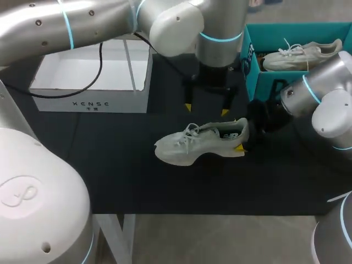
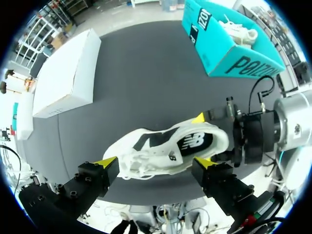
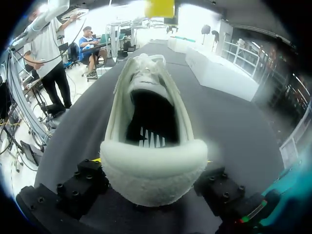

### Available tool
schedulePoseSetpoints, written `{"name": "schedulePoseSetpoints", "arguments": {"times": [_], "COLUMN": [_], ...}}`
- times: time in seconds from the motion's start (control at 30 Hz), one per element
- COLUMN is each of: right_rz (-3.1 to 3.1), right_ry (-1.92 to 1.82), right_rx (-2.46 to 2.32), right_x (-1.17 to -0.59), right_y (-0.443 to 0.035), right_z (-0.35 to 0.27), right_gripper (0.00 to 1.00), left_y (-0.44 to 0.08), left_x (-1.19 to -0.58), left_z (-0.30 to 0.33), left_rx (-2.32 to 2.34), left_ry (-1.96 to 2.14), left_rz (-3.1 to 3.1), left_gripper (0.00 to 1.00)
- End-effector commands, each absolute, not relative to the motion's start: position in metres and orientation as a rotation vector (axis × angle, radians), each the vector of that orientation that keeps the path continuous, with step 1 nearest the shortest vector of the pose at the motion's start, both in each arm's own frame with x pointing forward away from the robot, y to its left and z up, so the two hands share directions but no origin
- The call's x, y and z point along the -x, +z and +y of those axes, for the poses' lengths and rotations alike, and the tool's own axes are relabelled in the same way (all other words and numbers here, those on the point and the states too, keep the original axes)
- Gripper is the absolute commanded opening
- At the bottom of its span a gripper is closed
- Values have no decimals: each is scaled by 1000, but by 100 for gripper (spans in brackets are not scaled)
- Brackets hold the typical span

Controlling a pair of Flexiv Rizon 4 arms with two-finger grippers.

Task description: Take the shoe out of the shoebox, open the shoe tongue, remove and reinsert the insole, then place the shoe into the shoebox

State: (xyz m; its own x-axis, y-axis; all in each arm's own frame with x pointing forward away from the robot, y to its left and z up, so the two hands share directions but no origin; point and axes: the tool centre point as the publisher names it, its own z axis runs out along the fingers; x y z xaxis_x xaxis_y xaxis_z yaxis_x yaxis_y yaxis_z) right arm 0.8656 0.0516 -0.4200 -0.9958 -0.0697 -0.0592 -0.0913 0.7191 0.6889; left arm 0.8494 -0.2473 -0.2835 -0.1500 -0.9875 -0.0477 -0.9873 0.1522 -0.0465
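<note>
**Head view: open table (image 1: 110, 170) all around a heel-clamped shoe (image 1: 198, 143)**

The teal shoebox (image 1: 269, 82) stands just beside the right gripper (image 1: 243, 137), whose fingers pinch the shoe's heel from both sides. The left gripper (image 1: 206, 110) hangs over the shoe, fingers spread wide, holding nothing.
</note>
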Motion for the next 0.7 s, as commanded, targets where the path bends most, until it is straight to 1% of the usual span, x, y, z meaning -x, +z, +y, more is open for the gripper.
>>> {"name": "schedulePoseSetpoints", "arguments": {"times": [0.03, 0.43, 0.7], "right_rz": [2888, 2888, 2888], "right_ry": [1153, 1153, 1153], "right_rx": [136, 136, 136], "right_x": [-866, -866, -866], "right_y": [-421, -421, -421], "right_z": [53, 53, 53], "right_gripper": [0, 0, 0], "left_y": [-298, -340, -347], "left_x": [-848, -835, -836], "left_z": [-254, -271, -267], "left_rx": [2035, 2047, 2066], "left_ry": [17, 137, 203], "left_rz": [2338, 2370, 2285], "left_gripper": [100, 100, 100]}}
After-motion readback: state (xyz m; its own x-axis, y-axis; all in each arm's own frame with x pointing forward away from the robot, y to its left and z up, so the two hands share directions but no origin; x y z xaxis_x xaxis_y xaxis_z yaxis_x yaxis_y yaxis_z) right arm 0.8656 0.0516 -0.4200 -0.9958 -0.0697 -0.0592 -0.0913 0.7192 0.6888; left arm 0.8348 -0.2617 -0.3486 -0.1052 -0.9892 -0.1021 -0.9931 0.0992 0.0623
